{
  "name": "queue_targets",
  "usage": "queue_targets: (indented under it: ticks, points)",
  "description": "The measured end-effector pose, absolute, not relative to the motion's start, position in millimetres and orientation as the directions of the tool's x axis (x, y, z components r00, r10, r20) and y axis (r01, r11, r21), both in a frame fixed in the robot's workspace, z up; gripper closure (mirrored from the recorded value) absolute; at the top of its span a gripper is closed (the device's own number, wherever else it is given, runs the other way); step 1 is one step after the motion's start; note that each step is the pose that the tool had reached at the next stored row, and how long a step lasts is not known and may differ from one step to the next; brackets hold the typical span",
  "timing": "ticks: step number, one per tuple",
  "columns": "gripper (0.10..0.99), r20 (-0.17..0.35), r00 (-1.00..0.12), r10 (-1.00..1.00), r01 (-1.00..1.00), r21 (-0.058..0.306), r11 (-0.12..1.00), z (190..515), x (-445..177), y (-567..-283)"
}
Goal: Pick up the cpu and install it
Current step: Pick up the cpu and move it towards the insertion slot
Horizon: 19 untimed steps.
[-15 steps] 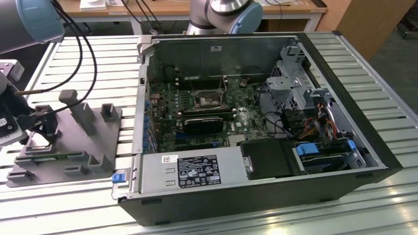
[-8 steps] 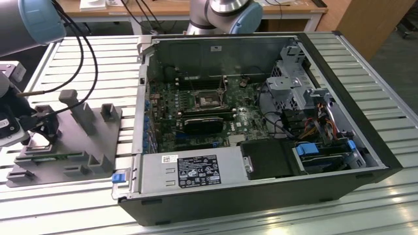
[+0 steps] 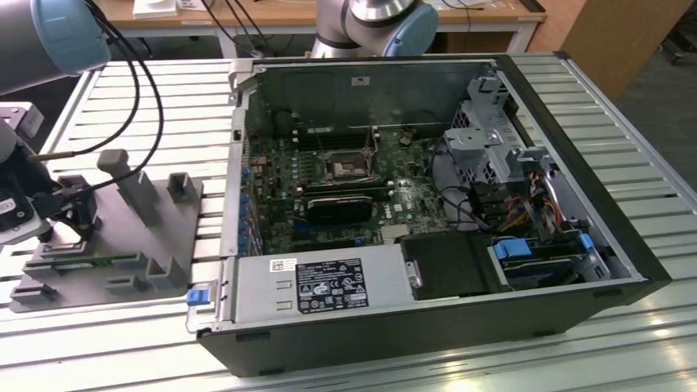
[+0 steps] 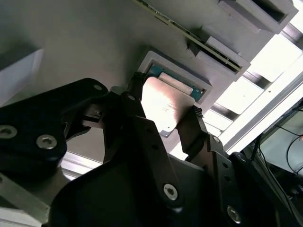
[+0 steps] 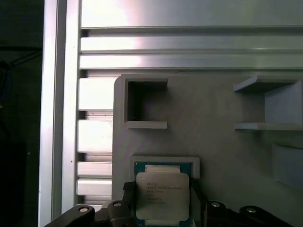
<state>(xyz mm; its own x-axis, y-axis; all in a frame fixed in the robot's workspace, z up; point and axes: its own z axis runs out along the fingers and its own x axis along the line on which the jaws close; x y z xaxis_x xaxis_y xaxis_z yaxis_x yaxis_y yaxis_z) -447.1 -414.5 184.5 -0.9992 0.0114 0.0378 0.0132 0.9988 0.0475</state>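
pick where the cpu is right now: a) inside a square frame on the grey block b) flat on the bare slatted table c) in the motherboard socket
a: in the first wrist view the cpu lies inside the raised square frame on the grey block

We see a slatted metal tabletop [image 3: 196, 122] carrying two things: a grey plastic block [image 3: 163, 261] with upright posts toward the exterior view's left, and just beside it an open computer case [image 3: 458, 322] lying on its side, motherboard [image 3: 326, 188] facing up.
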Motion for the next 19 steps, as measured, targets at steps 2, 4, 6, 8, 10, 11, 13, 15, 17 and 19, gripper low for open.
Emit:
queue_targets:
  ticks: [2,4,6,8,10,11,13,15,17,19]
  points:
    - [0.541,0.038,-0.999,0.011,0.013,0.047,0.999,187,-447,-415]
    - [0.541,0.038,-0.999,0.011,0.013,0.047,0.999,189,-447,-415]
    - [0.541,0.038,-0.999,0.011,0.013,0.047,0.999,192,-447,-415]
    - [0.541,0.038,-0.999,0.011,0.013,0.047,0.999,195,-447,-415]
    - [0.541,0.038,-0.999,0.011,0.013,0.047,0.999,197,-447,-415]
    - [0.541,0.038,-0.999,0.011,0.013,0.047,0.999,198,-447,-415]
    - [0.541,0.038,-0.999,0.011,0.013,0.048,0.999,200,-447,-415]
    - [0.541,0.038,-0.999,0.011,0.013,0.048,0.999,200,-447,-415]
    - [0.541,0.038,-0.999,0.011,0.013,0.048,0.999,200,-447,-415]
    - [0.541,0.038,-0.999,0.011,0.013,0.048,0.999,202,-447,-415]
